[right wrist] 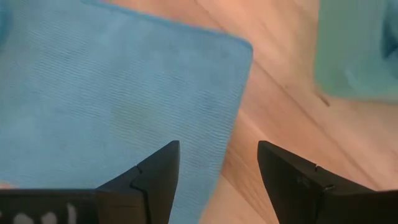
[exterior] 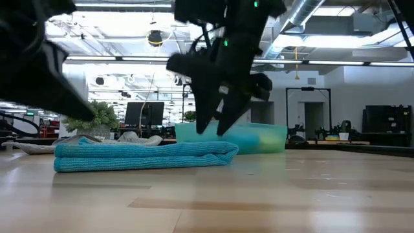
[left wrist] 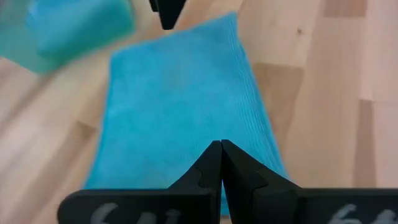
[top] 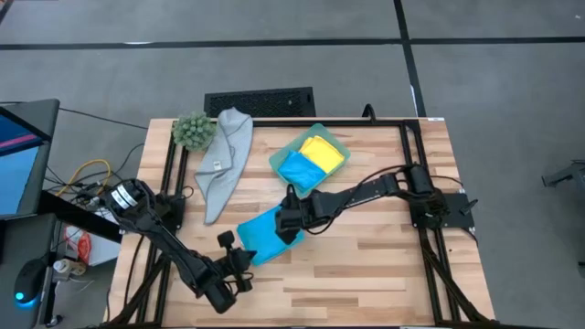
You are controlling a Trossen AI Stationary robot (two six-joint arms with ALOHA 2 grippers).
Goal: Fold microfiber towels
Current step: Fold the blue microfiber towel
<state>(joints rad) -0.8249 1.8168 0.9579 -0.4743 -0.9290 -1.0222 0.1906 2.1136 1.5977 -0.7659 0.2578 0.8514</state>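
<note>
High view gave us four towels: one grey towel point(top: 224, 160) lying limp at far left, a yellow towel point(top: 324, 153) and a blue towel point(top: 298, 170) in the tray point(top: 277, 158), and a folded blue towel point(top: 265, 234) mid-table, long axis running near-left to far-right. Our right gripper point(top: 291, 219) hung released above it; our left gripper point(top: 245, 268) stood clenched and empty.
</note>
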